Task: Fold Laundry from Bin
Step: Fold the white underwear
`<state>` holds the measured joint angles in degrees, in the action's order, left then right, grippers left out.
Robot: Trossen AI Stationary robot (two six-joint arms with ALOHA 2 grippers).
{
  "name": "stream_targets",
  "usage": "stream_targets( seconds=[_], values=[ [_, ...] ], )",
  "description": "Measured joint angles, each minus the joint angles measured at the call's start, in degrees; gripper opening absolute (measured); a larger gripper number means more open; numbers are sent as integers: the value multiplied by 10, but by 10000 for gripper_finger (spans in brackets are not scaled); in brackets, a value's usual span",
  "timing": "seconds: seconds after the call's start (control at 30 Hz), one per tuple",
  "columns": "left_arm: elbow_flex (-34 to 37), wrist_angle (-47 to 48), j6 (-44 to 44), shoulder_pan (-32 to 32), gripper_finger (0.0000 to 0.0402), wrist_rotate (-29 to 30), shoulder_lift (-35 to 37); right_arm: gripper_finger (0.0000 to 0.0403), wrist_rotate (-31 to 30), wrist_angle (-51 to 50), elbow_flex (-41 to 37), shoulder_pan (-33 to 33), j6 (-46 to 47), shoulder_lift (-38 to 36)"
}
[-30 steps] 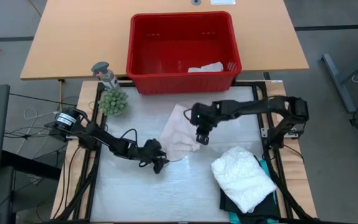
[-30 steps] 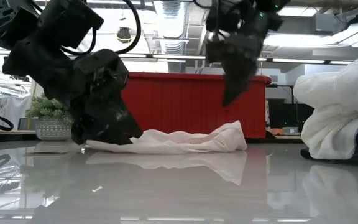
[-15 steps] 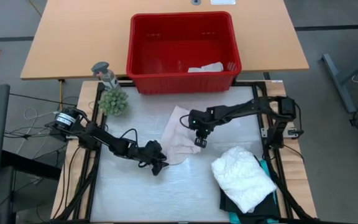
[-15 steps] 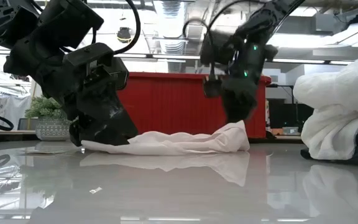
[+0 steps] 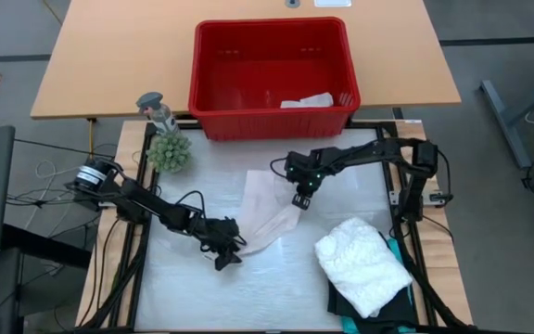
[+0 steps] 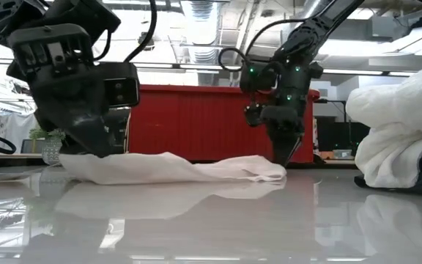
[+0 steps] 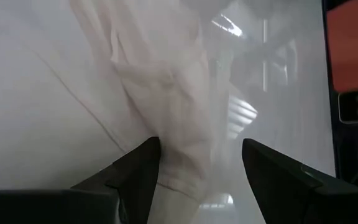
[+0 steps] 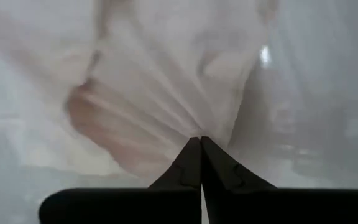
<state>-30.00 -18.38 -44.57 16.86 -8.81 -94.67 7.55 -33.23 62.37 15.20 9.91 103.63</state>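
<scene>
Red bin [image 5: 272, 74] — pale pinkish-white cloth [image 5: 269, 206], black arms.

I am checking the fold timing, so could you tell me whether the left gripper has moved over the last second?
Yes. In the high view the left gripper has slid away from the red bin, toward the table's near edge, dragging the pale cloth along.

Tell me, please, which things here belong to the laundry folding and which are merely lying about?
Job:
pale cloth, pinched by the shut right gripper, its other end between the left gripper fingers
red bin holding a white cloth
white lacy top stacked on dark garments

Lying about:
small plant
spray bottle
</scene>
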Motion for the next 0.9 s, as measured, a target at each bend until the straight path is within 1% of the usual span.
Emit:
stream_targets(
  seconds=[0.13, 0.23, 0.37, 0.43, 0.5, 0.53, 0.57, 0.63, 0.67, 0.73, 0.8, 0.9],
  values=[
    [4, 18, -1, -1, 226, 8, 31, 26, 59, 5, 1, 3, -25, -14],
    [7, 32, 1, -11, 226, 46, 75, 37, 90, 0, 8, 3, -29, -38],
    [6, 19, 39, -35, 226, 126, 142, 49, 91, -1, 8, 3, -44, -92],
    [5, 15, 53, -50, 226, 146, 172, 50, 102, 5, 8, -3, -60, -122],
    [5, 16, 81, -62, 226, 152, 202, 49, 99, 25, 9, -19, -72, -147],
    [5, 15, 99, -69, 226, 157, 217, 48, 80, 40, 9, -29, -78, -153],
    [4, 23, 116, -73, 226, 165, 233, 48, 44, 61, 9, -37, -82, -155],
    [4, 51, 136, -83, 226, 185, 253, 48, -25, 119, 9, -44, -77, -145],
    [4, 68, 138, -90, 226, 190, 259, 49, -35, 156, 9, -40, -62, -137],
    [4, 98, 131, -99, 226, 183, 266, 56, -32, 207, 9, -23, -20, -119],
    [4, 99, 121, -100, 226, 164, 267, 70, -15, 233, 16, -3, 7, -95],
    [4, 112, 119, -86, 226, 149, 260, 101, 1, 230, 43, 21, -6, -45]
  ],
)
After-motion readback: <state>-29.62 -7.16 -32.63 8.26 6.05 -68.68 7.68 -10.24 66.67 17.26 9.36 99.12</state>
